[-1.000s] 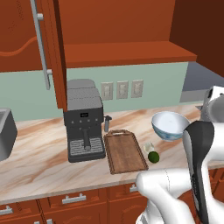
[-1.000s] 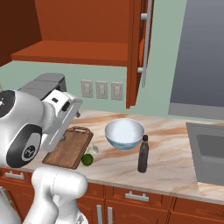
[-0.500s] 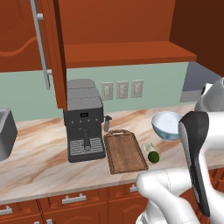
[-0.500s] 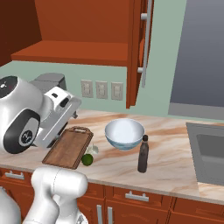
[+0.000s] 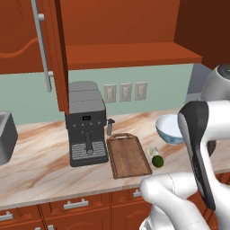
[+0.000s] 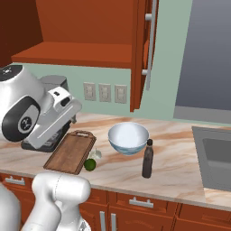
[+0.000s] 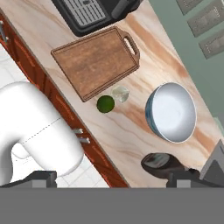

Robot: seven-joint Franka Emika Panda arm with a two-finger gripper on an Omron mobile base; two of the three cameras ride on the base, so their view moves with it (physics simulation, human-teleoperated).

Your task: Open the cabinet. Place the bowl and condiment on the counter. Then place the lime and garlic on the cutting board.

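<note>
- Over the last second the white arm has swung a little further toward the coffee machine side of the counter; nothing on the counter has shifted.
- The gripper hangs high above the front edge with its dark fingertips spread wide and nothing between them.
- Nearest, the small dark brown syrup bottle with a black cap stands upright on the long beige veined countertop, already out of the cabinet.
- Just left of it, the small dark green lime touches or nearly touches the pale whitish garlic bulb, both just off the corner of the dark brown rimmed wooden cutting board, which is bare.
- The wide glossy white-blue bowl sits beyond on the counter.
- Further back, the reddish-brown wall cabinet has its doors swung open.
- Risk: lime and garlic lie so close that a descending finger could knock the garlic away, or the round lime could roll off the counter's edge.
</note>
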